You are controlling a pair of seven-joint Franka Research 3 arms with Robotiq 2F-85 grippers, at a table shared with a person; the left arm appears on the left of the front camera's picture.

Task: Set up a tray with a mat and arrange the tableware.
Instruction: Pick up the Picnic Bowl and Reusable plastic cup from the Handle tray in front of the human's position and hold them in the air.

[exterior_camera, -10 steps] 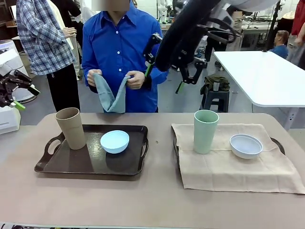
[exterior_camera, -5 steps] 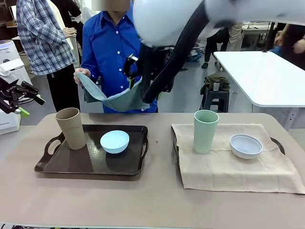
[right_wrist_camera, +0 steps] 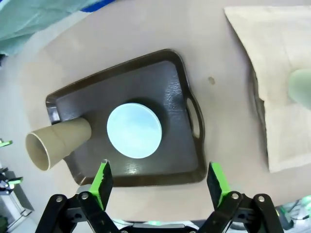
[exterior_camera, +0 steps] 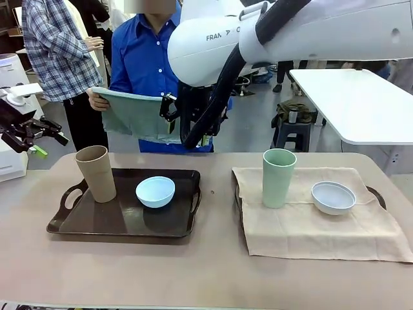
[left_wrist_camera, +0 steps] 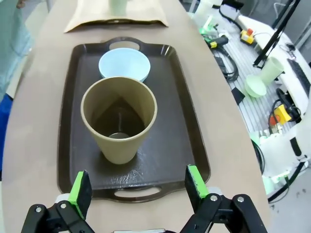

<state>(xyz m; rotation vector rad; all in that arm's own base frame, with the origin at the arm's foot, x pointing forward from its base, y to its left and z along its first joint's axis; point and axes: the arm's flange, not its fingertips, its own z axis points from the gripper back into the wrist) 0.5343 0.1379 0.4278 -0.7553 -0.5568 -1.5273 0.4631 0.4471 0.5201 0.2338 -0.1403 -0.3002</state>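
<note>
A dark brown tray (exterior_camera: 77,223) at the left holds a tan cup (exterior_camera: 97,173) and a light blue bowl (exterior_camera: 155,191). At the right, a beige mat (exterior_camera: 310,226) covers a second tray and carries a pale green cup (exterior_camera: 278,177) and a white bowl (exterior_camera: 333,197). My right gripper (exterior_camera: 188,126) hangs open high above the left tray; its view looks down on the blue bowl (right_wrist_camera: 134,130), the tan cup (right_wrist_camera: 58,141) and the tray (right_wrist_camera: 160,82). My left gripper (exterior_camera: 46,144) is open at the table's left edge, facing the tan cup (left_wrist_camera: 119,124) and the bowl (left_wrist_camera: 124,65).
Across the table a person in a blue shirt holds a grey-green cloth (exterior_camera: 132,115) spread out in both hands, just behind my right gripper. A white table (exterior_camera: 355,103) and a stool stand at the far right. Another person stands at the back left.
My right arm has swung from the upper right to over the left tray. The person has unfolded the grey-green cloth and holds it spread wide. My left gripper shifted slightly right.
</note>
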